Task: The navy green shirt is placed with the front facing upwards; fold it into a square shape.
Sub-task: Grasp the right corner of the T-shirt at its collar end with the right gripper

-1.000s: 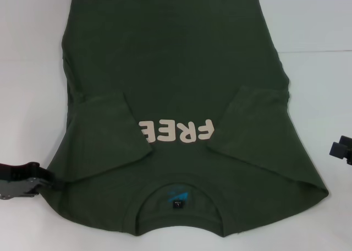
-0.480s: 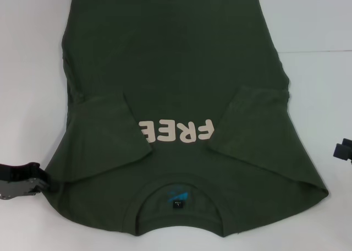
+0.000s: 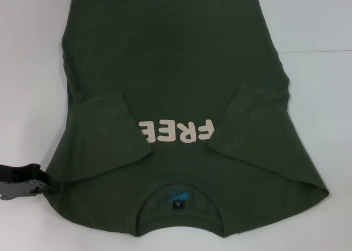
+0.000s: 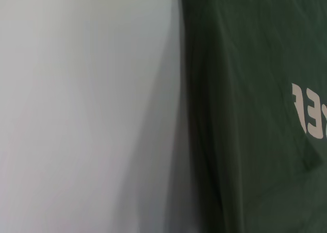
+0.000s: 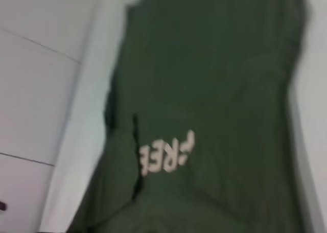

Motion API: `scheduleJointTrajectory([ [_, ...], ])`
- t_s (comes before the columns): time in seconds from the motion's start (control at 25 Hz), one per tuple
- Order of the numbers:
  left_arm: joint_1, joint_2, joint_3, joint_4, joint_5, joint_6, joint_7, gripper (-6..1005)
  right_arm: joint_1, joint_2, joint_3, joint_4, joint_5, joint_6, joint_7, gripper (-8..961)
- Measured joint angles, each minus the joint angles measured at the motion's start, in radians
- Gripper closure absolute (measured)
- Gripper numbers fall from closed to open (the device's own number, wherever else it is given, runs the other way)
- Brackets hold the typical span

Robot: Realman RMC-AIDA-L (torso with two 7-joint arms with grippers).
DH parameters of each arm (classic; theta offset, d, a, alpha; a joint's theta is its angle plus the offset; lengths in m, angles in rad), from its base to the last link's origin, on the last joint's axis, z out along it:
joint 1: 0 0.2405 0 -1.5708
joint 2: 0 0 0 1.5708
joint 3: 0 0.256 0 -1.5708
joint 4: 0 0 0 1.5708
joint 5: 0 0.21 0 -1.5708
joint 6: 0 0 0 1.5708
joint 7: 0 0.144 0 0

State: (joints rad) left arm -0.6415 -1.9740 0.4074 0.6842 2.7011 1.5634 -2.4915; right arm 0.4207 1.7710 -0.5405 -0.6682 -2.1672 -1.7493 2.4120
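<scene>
White tabletop [image 3: 313, 86] runs bare on every side of the navy green shirt [image 3: 176, 69], which lies flat, front up, collar [image 3: 179, 198] nearest the robot and hem at the far edge. Both sleeves are already folded inward, their tips flanking the cream lettering [image 3: 175, 131].

Nearest in, the left gripper [image 3: 22, 180] sits low at the shirt's left shoulder corner — touching the cloth; whether its fingers are parted or closed cannot be told. The right gripper is out of the head view.

The likely step is a lengthwise fold. To do it well, both shoulder corners should be pinched evenly and carried level, so the edges meet square. Room is modest to left and right — the far hem and the collar lie close to the view's limit.
</scene>
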Motion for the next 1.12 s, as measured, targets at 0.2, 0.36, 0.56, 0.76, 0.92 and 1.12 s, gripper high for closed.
scheduleJointTrajectory([
  [0.2, -0.001, 0.001, 0.001, 0.002, -0.004, 0.009, 0.009, 949, 0.074, 0.0, 0.019, 0.01, -0.167, 0.014, 0.074, 162],
  [0.36, -0.001, 0.001, 0.001, 0.005, -0.006, 0.015, 0.015, 949, 0.123, 0.005, 0.012, 0.021, -0.241, 0.027, 0.115, 163],
  [0.56, -0.006, 0.004, 0.0, 0.006, -0.01, 0.021, 0.017, 948, 0.189, 0.012, 0.009, 0.029, -0.344, 0.064, 0.157, 163],
  [0.76, -0.005, 0.004, 0.002, 0.006, -0.011, 0.022, 0.018, 948, 0.222, 0.022, -0.036, 0.051, -0.363, 0.078, 0.161, 163],
  [0.92, -0.002, 0.002, 0.001, 0.006, -0.011, 0.023, 0.019, 948, 0.232, 0.031, -0.09, 0.08, -0.364, 0.113, 0.161, 164],
  [1.12, -0.001, 0.002, 0.0, 0.006, -0.012, 0.023, 0.02, 949, 0.233, 0.041, -0.11, 0.098, -0.365, 0.13, 0.153, 164],
])
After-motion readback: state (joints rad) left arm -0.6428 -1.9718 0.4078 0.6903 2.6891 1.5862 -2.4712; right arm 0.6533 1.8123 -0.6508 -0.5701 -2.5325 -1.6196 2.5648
